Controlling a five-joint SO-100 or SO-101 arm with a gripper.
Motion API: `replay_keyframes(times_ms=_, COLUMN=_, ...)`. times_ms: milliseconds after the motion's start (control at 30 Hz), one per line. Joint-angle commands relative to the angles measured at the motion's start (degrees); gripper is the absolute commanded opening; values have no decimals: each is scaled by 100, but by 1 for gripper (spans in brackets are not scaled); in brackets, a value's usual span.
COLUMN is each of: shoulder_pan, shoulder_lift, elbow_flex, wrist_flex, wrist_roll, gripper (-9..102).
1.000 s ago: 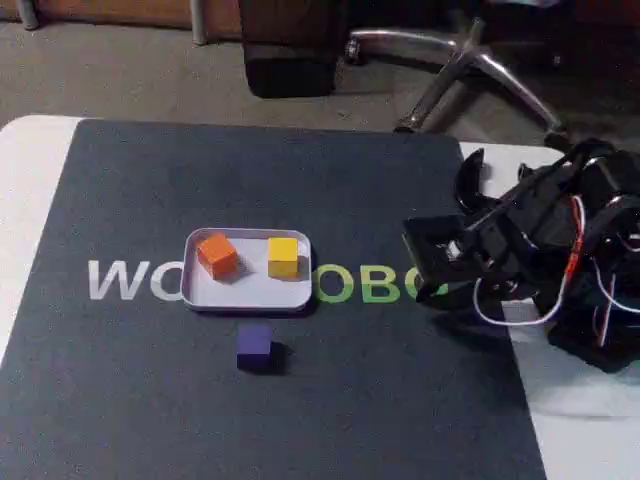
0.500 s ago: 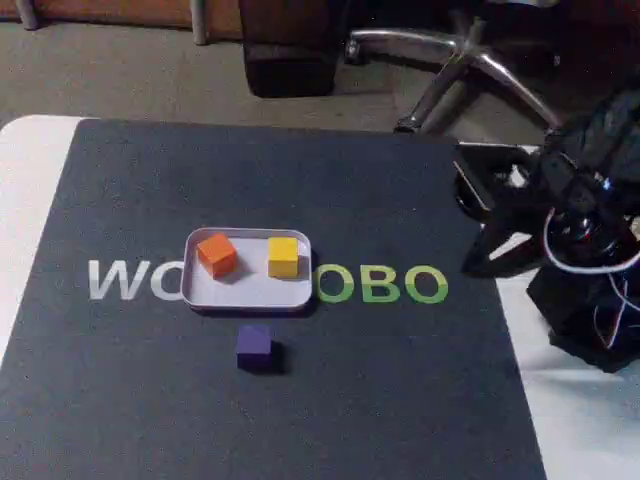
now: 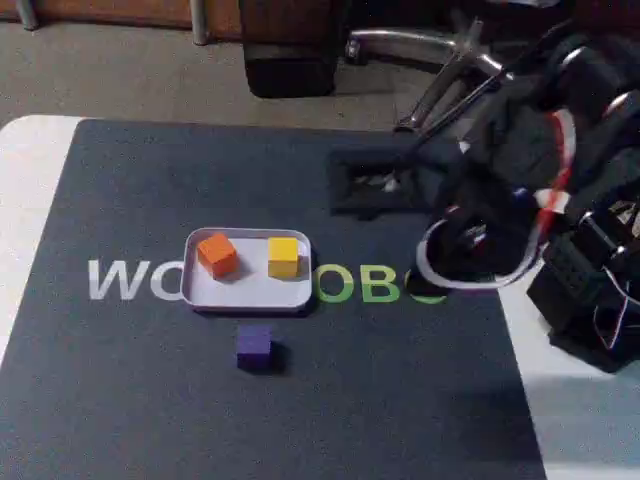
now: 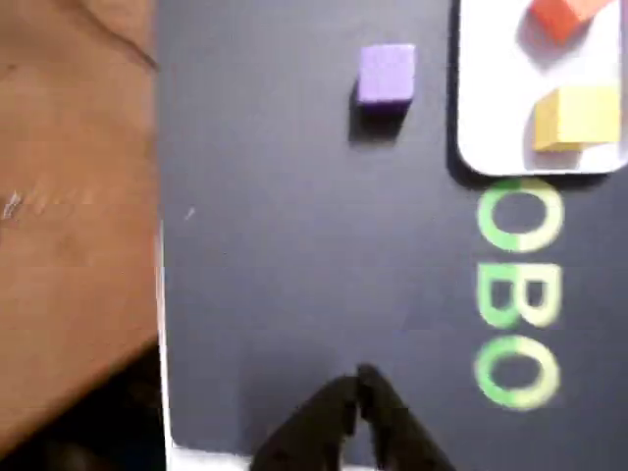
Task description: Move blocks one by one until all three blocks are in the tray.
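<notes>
The white tray (image 3: 250,290) lies mid-mat and holds the orange block (image 3: 217,254) at its left and the yellow block (image 3: 283,256) at its right. Just in front of the tray, the purple block (image 3: 254,346) rests on the mat. My gripper (image 3: 352,186) hovers above the mat, to the right of the tray. In the wrist view the gripper (image 4: 360,383) is shut with nothing in it. Far ahead of it in that view are the purple block (image 4: 386,74), the tray (image 4: 491,88), the yellow block (image 4: 576,118) and the orange block (image 4: 569,12).
A dark mat (image 3: 150,400) with white and green lettering covers the white table (image 3: 30,170). The arm's base (image 3: 590,300) with loose wires stands at the right edge. A chair's metal legs (image 3: 450,60) stand on the floor behind the table.
The arm has risen from its folded pose at the right and is over the right side of the mat. The three blocks have not moved.
</notes>
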Motion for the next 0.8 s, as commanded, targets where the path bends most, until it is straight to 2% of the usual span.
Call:
replay_keyframes(times_ms=0, shoulder_pan=264, shoulder_lift=-404, elbow_flex=-193, wrist_flex=-413, wrist_roll=114, gripper=-4)
replay_keyframes(times_ms=200, shoulder_pan=642, shoulder_lift=-870, elbow_flex=-62, wrist_flex=-1063, wrist_roll=255, gripper=-4)
replay_keyframes(times_ms=600, shoulder_pan=703, shoulder_lift=-2065, elbow_flex=-149, wrist_flex=-2303, wrist_roll=343, gripper=-2)
replay_keyframes(times_ms=767, shoulder_pan=721, shoulder_lift=-2698, elbow_flex=-589, wrist_flex=-2461, wrist_roll=378, gripper=-1)
